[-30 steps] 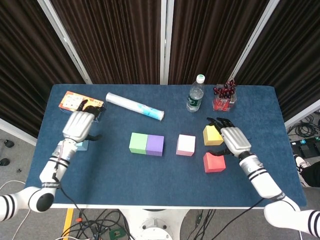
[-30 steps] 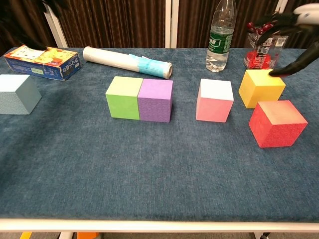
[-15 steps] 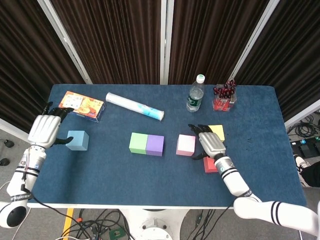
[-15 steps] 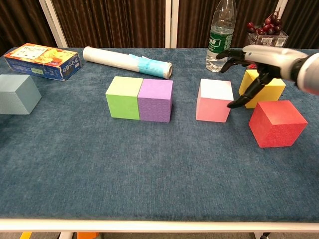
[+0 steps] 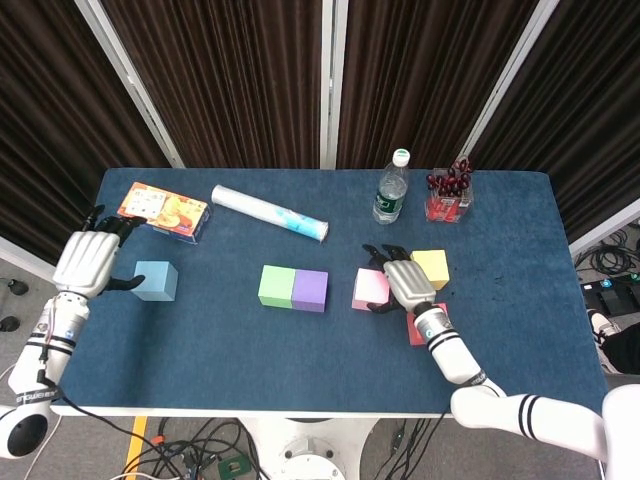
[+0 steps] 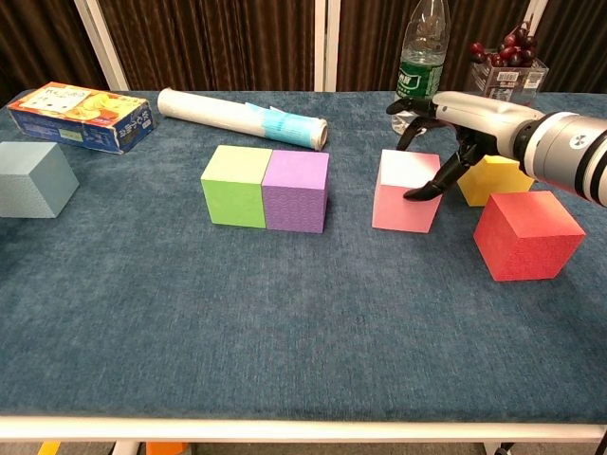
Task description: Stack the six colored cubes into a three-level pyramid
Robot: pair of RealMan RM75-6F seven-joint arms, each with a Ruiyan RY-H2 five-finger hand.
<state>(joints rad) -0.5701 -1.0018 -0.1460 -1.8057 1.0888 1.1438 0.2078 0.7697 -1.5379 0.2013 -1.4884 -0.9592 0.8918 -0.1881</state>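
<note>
Surface: blue cloth-covered surface (image 6: 285, 332), bare along its near edge.
Red cube: red cube (image 6: 527, 234) nearest on the right, standing alone.
Pink cube: pink cube (image 6: 408, 191) just left of the red one, apart from the pair further left.
Right hand: right hand (image 6: 455, 118) lay over the pink cube's right side; fingers (image 6: 424, 191) spread, one tip across the cube's near face. No closed grip was seen.
Green and purple cubes: green cube (image 6: 235, 186) and purple cube (image 6: 296, 191) touching side by side at centre, forming two places of a base row.
Yellow cube: yellow cube (image 6: 493, 177) behind the red cube, partly hidden by the right hand.
Blue cube: light blue cube (image 5: 156, 281) at the far left.
Left hand: left hand (image 5: 88, 262) just beside the blue cube, fingers spread, holding nothing.
Step in hand (judgement): completing the base row; no cube stacked yet.
Next move (judgement): pink cube needs pushing or carrying leftward until flush with the purple, kept square.
Far edge: snack box (image 5: 163, 211), wrapped roll (image 5: 268, 214), water bottle (image 5: 391, 190), clear pot of dark red cherries (image 5: 447, 195).
</note>
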